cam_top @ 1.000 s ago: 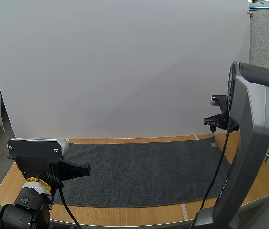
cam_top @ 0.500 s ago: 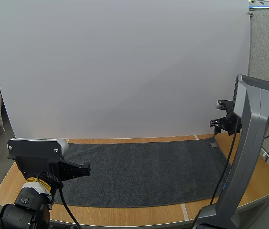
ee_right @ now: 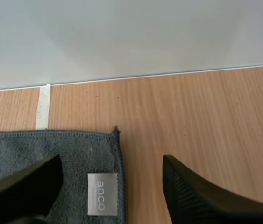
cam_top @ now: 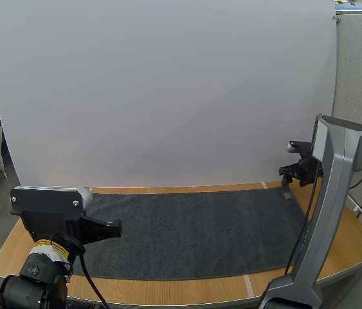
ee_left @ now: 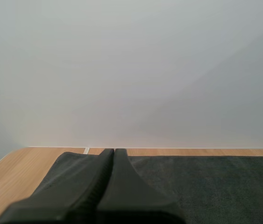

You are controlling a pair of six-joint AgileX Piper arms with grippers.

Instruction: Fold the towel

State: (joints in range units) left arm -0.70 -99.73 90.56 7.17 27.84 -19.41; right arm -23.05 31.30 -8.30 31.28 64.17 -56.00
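A dark grey towel (cam_top: 193,232) is seen spread flat, unfolded, on the wooden surface (cam_top: 13,248). The left claw (cam_top: 117,226) is held low over the towel's left end, fingers pressed together as one dark wedge, nothing gripped; the towel stretches out ahead of it and to its right. The right claw (ee_right: 111,161) is placed above the towel's far right corner, fingers set well apart with nothing between them but the corner below. A grey label (ee_right: 103,194) marked "anco" is seen between the two fingers, just inside the towel's edge. One finger is over the towel, the other over bare wood beside it. Whether the tips touch the towel cannot be told
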